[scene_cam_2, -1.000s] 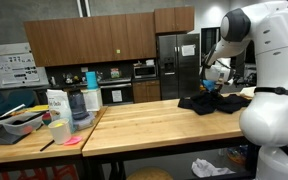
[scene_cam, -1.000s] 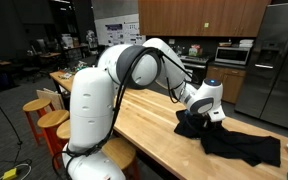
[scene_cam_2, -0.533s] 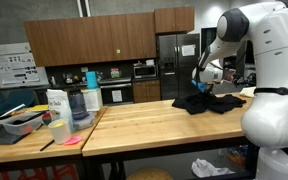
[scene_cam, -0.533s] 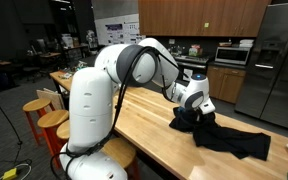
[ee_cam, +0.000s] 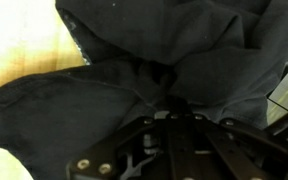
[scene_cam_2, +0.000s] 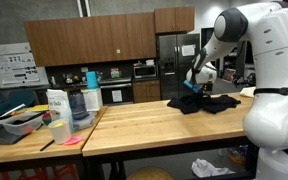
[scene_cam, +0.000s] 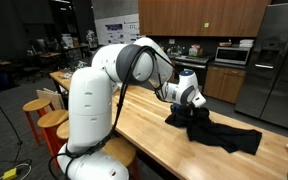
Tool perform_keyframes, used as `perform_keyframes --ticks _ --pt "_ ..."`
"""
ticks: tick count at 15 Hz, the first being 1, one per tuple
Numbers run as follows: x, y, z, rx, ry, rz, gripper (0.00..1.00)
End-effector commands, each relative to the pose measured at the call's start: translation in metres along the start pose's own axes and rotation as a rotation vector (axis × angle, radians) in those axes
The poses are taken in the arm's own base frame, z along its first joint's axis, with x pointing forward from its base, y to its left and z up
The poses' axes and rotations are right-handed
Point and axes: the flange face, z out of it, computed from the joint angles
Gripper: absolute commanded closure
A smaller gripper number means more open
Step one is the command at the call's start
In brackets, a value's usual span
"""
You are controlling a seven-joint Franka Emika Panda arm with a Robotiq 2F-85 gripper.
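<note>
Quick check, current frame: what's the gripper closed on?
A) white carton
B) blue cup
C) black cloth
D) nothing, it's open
C: the gripper is shut on a bunched fold of the black cloth, and the rest of the cloth lies on the wooden table. The wrist view shows dark fabric filling the space between the fingers.
</note>
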Motion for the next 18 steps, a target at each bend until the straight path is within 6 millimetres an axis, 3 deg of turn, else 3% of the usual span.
perform_keyframes --ticks 1,18 --pt "-0.018 -0.012 -0.006 0.024 0.031 -0.031 0.99" --pt "-0.089 -0.068 -0.043 0.104 0.101 -0.263 0.99"
